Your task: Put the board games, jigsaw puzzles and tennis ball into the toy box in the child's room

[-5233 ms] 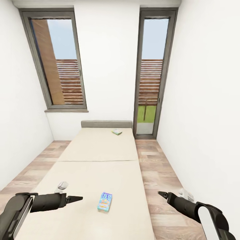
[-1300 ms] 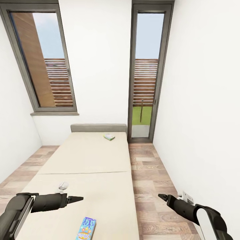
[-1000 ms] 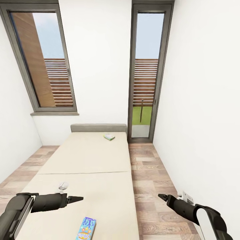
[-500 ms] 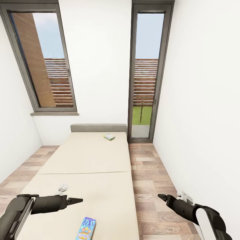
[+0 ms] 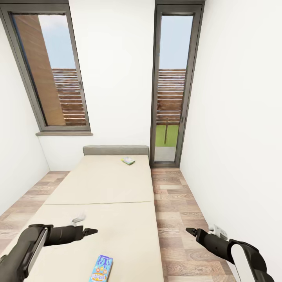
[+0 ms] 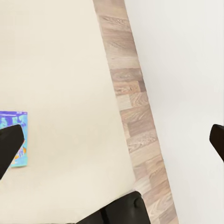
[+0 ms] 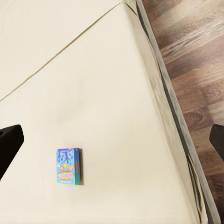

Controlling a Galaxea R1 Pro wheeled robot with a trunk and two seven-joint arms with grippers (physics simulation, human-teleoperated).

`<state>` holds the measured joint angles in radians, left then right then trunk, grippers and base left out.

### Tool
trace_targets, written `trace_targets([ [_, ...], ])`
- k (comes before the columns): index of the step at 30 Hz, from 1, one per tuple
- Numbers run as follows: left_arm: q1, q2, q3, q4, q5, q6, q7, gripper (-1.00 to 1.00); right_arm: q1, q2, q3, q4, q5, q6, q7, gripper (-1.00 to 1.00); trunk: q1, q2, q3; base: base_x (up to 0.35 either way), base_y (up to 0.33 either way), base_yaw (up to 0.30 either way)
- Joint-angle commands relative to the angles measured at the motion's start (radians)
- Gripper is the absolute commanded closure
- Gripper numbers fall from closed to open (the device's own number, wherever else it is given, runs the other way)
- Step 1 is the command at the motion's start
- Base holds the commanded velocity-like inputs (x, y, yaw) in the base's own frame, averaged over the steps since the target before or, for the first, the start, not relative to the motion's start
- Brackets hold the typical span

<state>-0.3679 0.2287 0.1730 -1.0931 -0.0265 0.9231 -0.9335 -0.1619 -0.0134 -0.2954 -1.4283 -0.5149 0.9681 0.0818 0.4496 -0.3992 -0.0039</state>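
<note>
From my head, I see the bed (image 5: 103, 184) in front of me. A blue game box (image 5: 101, 268) lies flat on the near end, close to me. A small green game box (image 5: 128, 160) lies far away, up by the headboard (image 5: 115, 150). My left gripper (image 5: 91, 231) hangs over the near end of the bed. A moment ago my left arm sat a bit further out to the side. Now it has come in and reached forward a little, toward the blue box. The room itself looks the same, so I think I have stopped rolling. My right gripper (image 5: 189, 231) has not moved and hangs over the wood floor (image 5: 176, 203) beside the bed. From here I cannot tell how wide my fingers are.

From my left wrist, I see the blue box (image 6: 14, 140) peeking out past one dark finger (image 6: 9, 144). My two fingers sit far apart at both edges, so this gripper is spread wide and holds nothing.

From my right wrist, I see the blue box (image 7: 69, 166) lying flat on the bed (image 7: 93, 93). These fingers (image 7: 9, 140) are spread wide too, with nothing between them.

I think my left arm is starting to go for the blue box. No toy is picked up yet, and the green one still waits too.
</note>
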Motion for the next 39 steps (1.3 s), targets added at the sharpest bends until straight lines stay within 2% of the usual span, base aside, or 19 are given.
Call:
trace_targets([
  [1, -0.016, -0.003, 0.001, 0.006, -0.004, 0.007, 0.018, -1.0, -0.001, 0.0, -0.002, -0.001, 0.007, 0.005, 0.009, -1.0, 0.0, -0.001, -0.001, 0.0, 0.0, 0.0],
  [2, -0.046, -0.008, -0.001, 0.024, -0.005, 0.008, 0.066, -1.0, -0.001, 0.0, -0.003, -0.004, 0.007, 0.006, 0.009, -1.0, 0.0, -0.001, -0.001, 0.0, 0.0, 0.0],
  [4, -0.074, -0.014, -0.002, 0.048, -0.004, 0.009, 0.116, -1.0, -0.001, 0.0, -0.003, -0.005, 0.007, 0.007, 0.01, -1.0, 0.0, -0.001, -0.003, 0.0, 0.0, 0.0],
  [5, -0.105, -0.021, -0.003, 0.079, -0.004, 0.009, 0.166, -1.0, -0.001, -0.001, -0.004, -0.006, 0.007, 0.007, 0.01, -1.0, 0.0, -0.001, -0.004, 0.0, 0.0, 0.0],
  [10, -0.199, -0.044, -0.004, 0.176, -0.005, 0.01, 0.285, -1.0, 0.0, -0.009, -0.005, -0.008, 0.007, 0.008, 0.012, -1.0, 0.0, -0.001, -0.01, 0.0, 0.0, 0.0],
  [11, -0.238, -0.058, -0.005, 0.224, -0.006, 0.009, 0.329, -1.0, 0.0, -0.019, -0.005, -0.008, 0.005, 0.008, 0.012, -1.0, 0.0, -0.001, -0.012, 0.0, 0.0, 0.0],
  [13, -0.274, -0.076, -0.005, 0.276, -0.007, 0.005, 0.375, -1.0, 0.001, -0.032, -0.004, -0.009, 0.002, 0.008, 0.013, -1.0, 0.0, -0.001, -0.015, 0.0, 0.0, 0.0],
  [16, -0.349, -0.121, -0.007, 0.399, -0.009, -0.019, 0.503, -1.0, 0.004, -0.055, -0.004, -0.009, -0.003, 0.01, 0.014, -1.0, 0.0, -0.001, -0.02, 0.0, 0.0, 0.0],
  [20, -0.389, -0.143, -0.007, 0.465, -0.009, -0.059, 0.605, -1.0, 0.006, -0.063, -0.004, -0.009, -0.005, 0.01, 0.014, -1.0, 0.0, -0.001, -0.026, 0.0, 0.0, 0.0],
  [21, -0.401, -0.152, -0.007, 0.486, -0.008, -0.078, 0.649, -1.0, 0.006, -0.065, -0.004, -0.009, -0.006, 0.01, 0.015, -1.0, 0.0, -0.001, -0.028, 0.0, 0.0, 0.0],
  [24, -0.413, -0.164, -0.007, 0.507, -0.008, -0.101, 0.714, -1.0, 0.007, -0.067, -0.004, -0.009, -0.006, 0.011, 0.015, -1.0, 0.0, -0.001, -0.032, 0.0, 0.0, 0.0],
  [30, -0.42, -0.17, -0.007, 0.519, -0.007, -0.117, 0.759, -1.0, 0.008, -0.068, -0.004, -0.009, -0.007, 0.011, 0.015, -1.0, 0.0, -0.001, -0.042, 0.0, 0.0, 0.0],
  [39, -0.422, -0.173, -0.007, 0.543, -0.007, -0.187, 0.77, -1.0, 0.008, -0.067, -0.002, -0.008, -0.006, 0.009, 0.014, -1.0, 0.0, -0.001, -0.057, 0.0, 0.0, 0.0],
])
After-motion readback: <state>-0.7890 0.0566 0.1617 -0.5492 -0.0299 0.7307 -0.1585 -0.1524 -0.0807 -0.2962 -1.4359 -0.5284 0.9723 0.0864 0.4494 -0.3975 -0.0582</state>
